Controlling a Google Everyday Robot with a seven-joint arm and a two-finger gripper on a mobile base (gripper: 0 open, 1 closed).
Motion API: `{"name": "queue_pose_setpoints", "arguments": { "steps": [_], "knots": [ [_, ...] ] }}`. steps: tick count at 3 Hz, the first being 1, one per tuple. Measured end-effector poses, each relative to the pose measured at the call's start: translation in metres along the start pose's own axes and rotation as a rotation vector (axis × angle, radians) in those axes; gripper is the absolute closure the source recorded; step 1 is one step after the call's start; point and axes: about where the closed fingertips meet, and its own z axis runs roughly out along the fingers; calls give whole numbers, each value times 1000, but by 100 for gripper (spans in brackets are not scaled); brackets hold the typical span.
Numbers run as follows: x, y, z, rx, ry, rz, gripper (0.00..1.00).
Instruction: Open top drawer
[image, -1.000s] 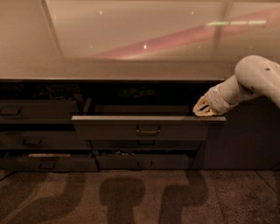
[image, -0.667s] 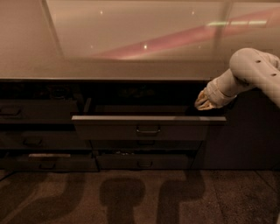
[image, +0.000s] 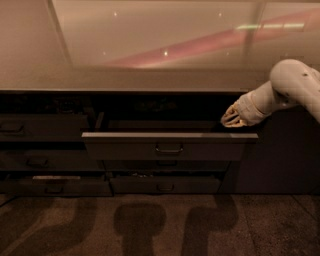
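The top drawer (image: 170, 146) is the wide dark grey-brown front with a small loop handle (image: 169, 149) at its centre. It stands pulled out from the cabinet, its top edge catching light and its inside dark. My gripper (image: 229, 119) hangs at the end of the white arm (image: 280, 95), just above the drawer's right rear corner, apart from the front.
A glossy countertop (image: 150, 75) runs above the drawers. Shorter drawer fronts sit to the left (image: 30, 127) and below (image: 165, 184); the lower left one (image: 55, 182) is slightly open. Carpeted floor (image: 150, 225) with shadows lies in front.
The arm and gripper have barely moved at the drawer's right end. The drawer stays pulled out.
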Motion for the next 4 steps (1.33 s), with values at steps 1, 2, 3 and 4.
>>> {"name": "queue_pose_setpoints", "arguments": {
  "steps": [1,2,3,4],
  "knots": [
    [-5,-3,0,32,-39,-45,100],
    [-4,-3,1,32,-39,-45,100],
    [0,-6,7,-9,6,-24,100],
    [13,0,21,-86,67,16,100]
  ]
}}
